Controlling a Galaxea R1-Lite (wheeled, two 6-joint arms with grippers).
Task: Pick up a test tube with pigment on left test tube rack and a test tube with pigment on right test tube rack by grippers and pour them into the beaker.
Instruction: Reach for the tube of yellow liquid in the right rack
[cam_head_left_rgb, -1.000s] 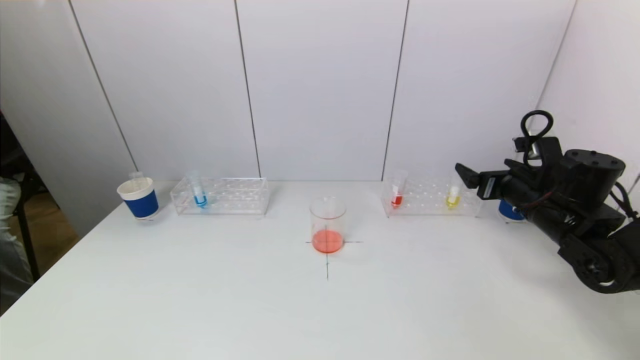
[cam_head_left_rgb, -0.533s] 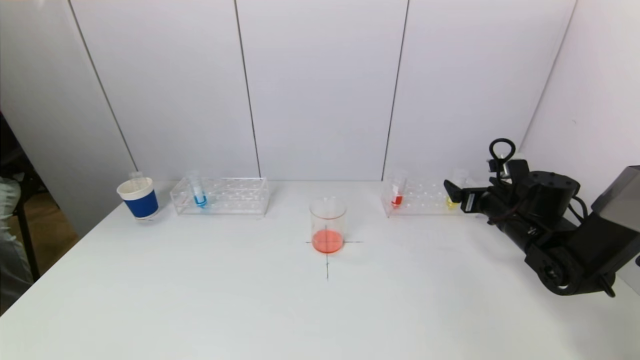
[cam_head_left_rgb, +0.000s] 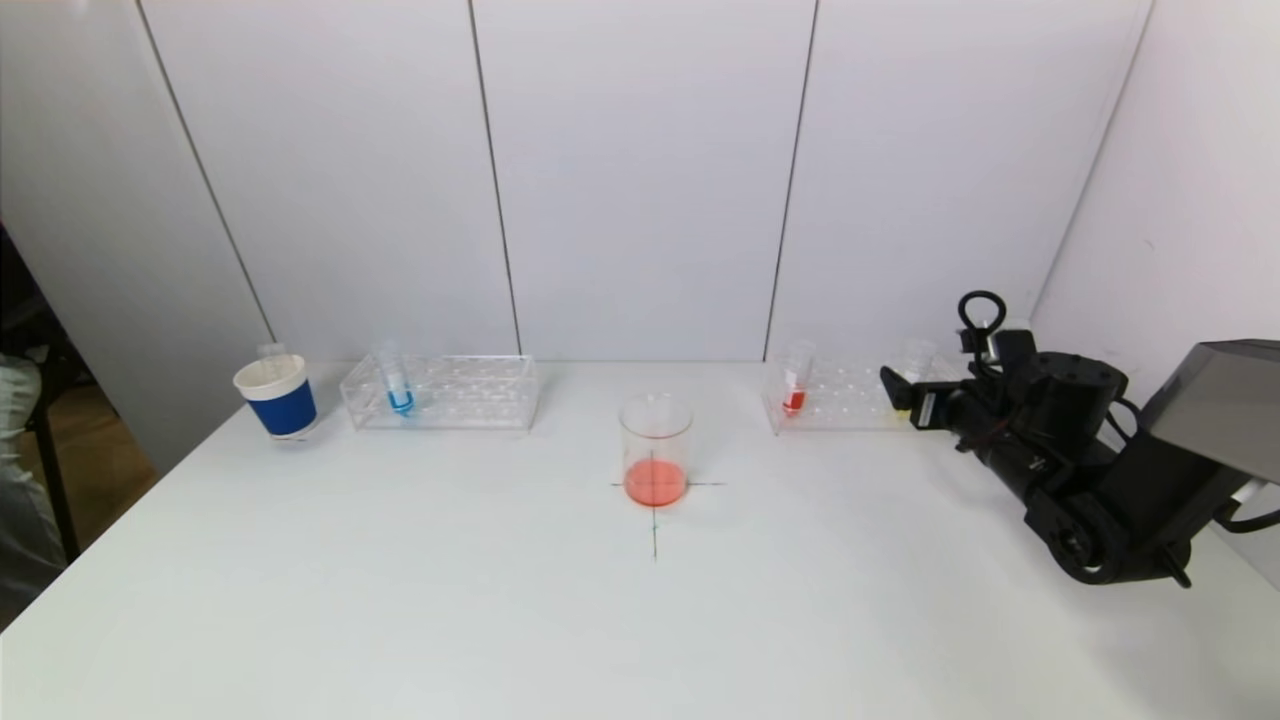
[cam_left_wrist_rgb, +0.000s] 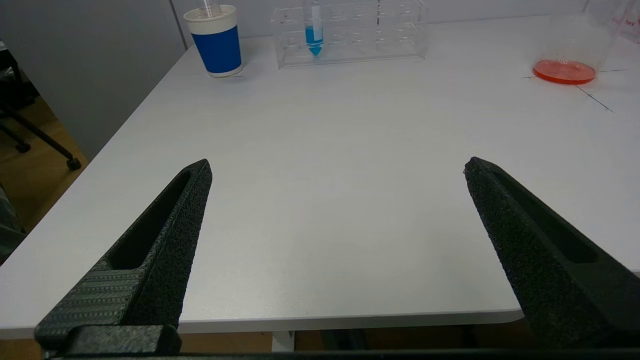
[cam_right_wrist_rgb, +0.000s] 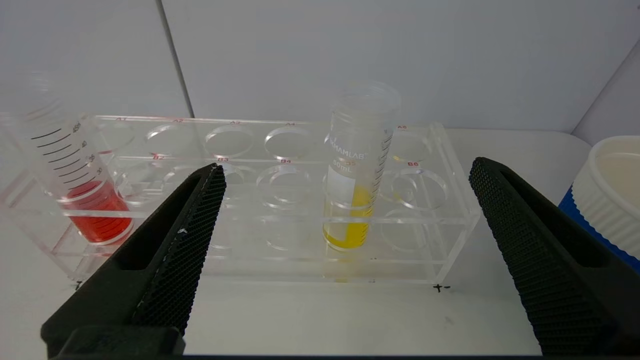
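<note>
The right gripper, lower and nearer now, spreads textured black fingers before the yellow-pigment tube in the clear acrylic rack.

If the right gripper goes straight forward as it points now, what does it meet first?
Most likely the yellow test tube in the right rack: it stands between the open jaws of the right gripper, straight ahead, though depth is unclear.

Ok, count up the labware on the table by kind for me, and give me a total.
Test tubes with pigment: 3 (blue, red, yellow)
Test tube racks: 2 (left, right)
Beakers: 1
Blue paper cups: 2 (left, right)
Total: 8
</note>
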